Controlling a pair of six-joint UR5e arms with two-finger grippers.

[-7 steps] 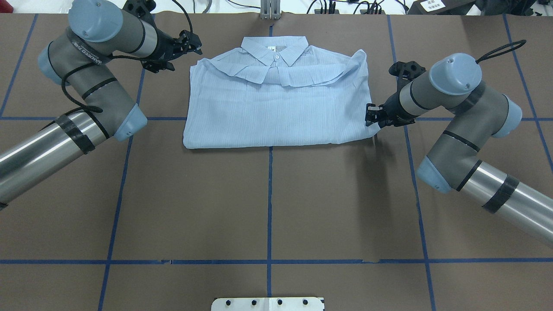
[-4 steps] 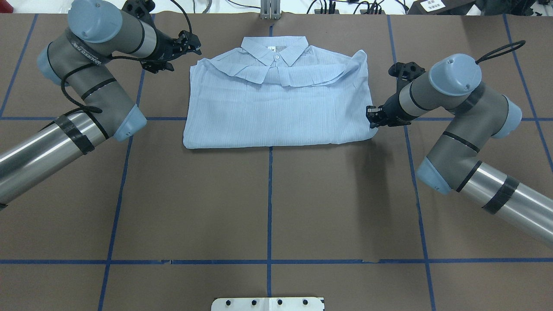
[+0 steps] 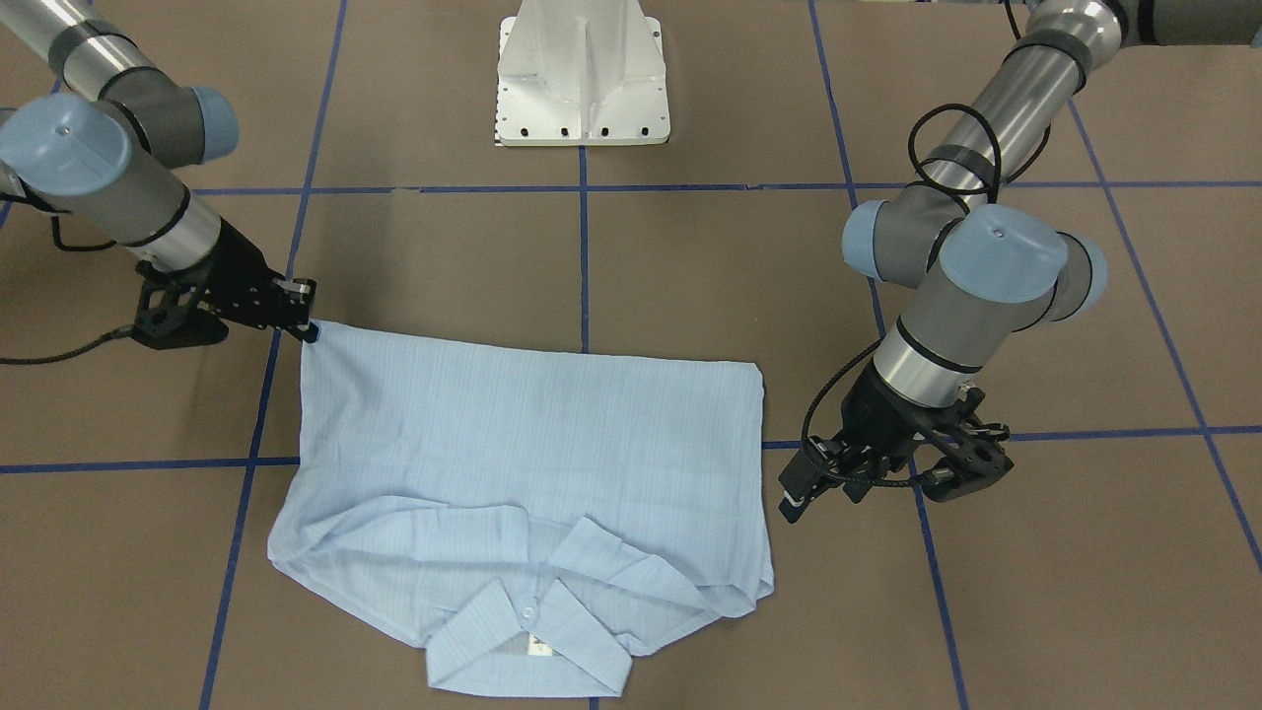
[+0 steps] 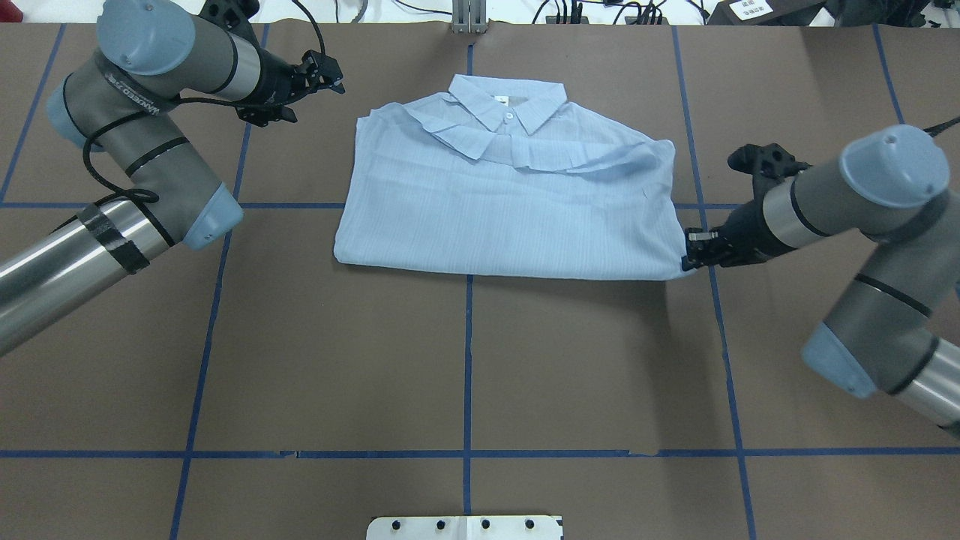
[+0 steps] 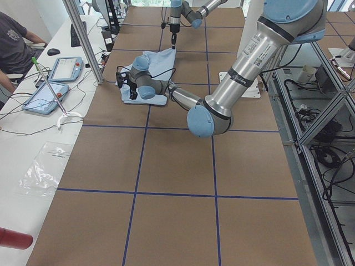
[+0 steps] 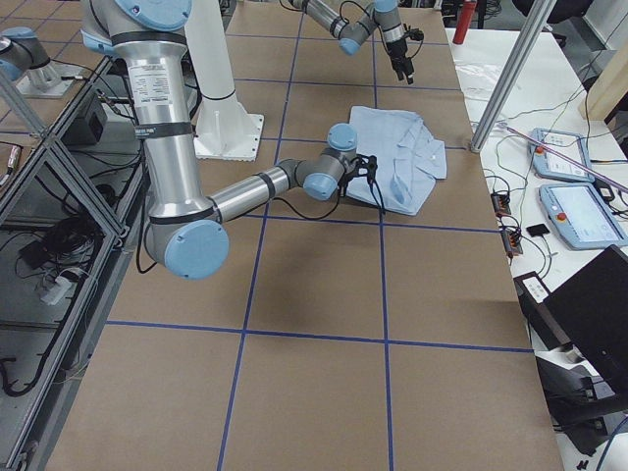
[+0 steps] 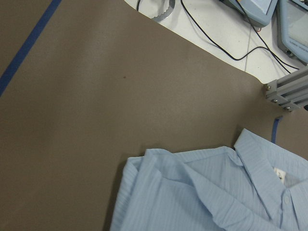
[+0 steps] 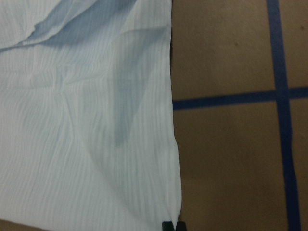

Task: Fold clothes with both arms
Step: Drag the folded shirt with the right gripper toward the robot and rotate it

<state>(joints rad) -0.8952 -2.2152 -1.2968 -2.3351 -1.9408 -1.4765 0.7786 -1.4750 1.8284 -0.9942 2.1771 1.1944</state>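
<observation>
The light blue shirt (image 4: 502,202) lies folded on the brown table, collar at the far side and button side up; it also shows in the front-facing view (image 3: 523,454). My right gripper (image 4: 687,259) is shut on the shirt's near right corner, which shows too in the front-facing view (image 3: 311,327) and in the right wrist view (image 8: 173,225). My left gripper (image 4: 334,75) looks open and empty, hanging left of the shirt's far left corner and apart from it (image 3: 792,503). The left wrist view shows that corner and the collar (image 7: 207,192).
The white pedestal base (image 3: 582,89) stands at the near middle edge. Blue tape lines (image 4: 468,360) cross the table. An aluminium post (image 4: 469,19) and cables sit at the far edge. A side table with control pendants (image 5: 66,69) and an operator (image 5: 14,44) lie beyond.
The right gripper has closed on the shirt's near right corner and pulled it right and nearer. The whole shirt slid right and turned slightly. The left arm shifted a little left.
</observation>
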